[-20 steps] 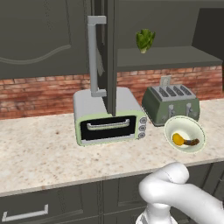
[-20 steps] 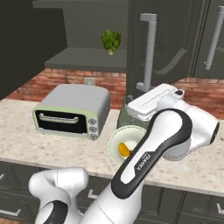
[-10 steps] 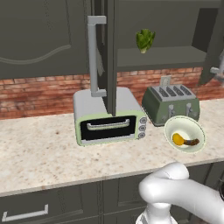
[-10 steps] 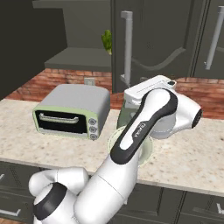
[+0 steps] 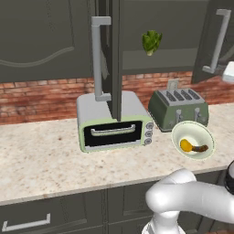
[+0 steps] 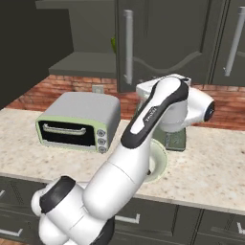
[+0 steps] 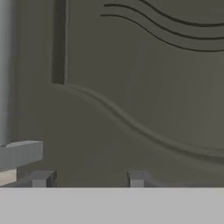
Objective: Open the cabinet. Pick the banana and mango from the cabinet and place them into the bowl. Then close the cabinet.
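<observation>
Now dark grey-green cabinet (image 5: 109, 59) doors ajar, arched panels, pincer (image 7: 89, 179) parted, empty

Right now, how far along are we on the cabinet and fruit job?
Done: the cabinet stands open, and the banana and mango lie in the bowl. In hand: the tool faces the right door, fingertips apart, with its handle beside them, not between. Left: shutting both doors.
</observation>
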